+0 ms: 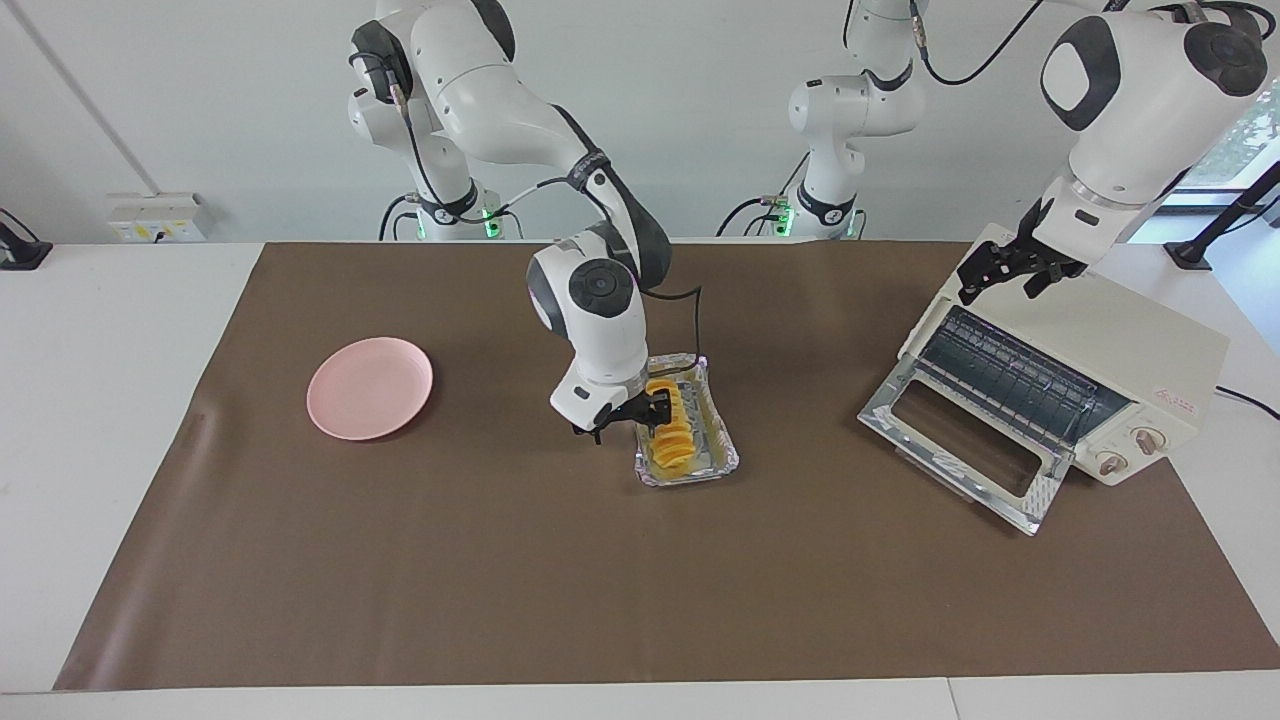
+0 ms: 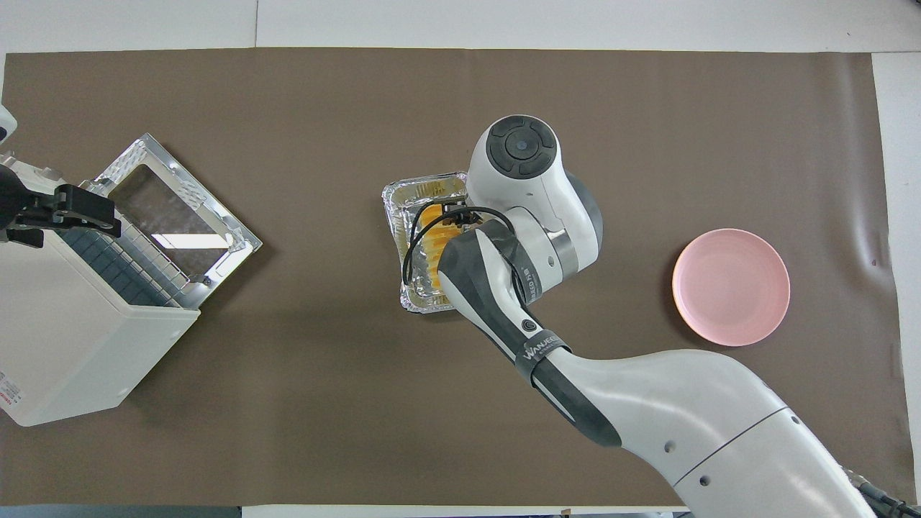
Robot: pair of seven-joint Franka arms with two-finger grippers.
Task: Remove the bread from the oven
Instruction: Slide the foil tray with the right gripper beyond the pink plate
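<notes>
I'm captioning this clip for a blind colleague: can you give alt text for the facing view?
The right tool is down at the bread, which lies in a foil tray at mid-table. The left tool hangs over the top of the oven, whose glass door is folded down open. A pink plate sits toward the right arm's end.
</notes>
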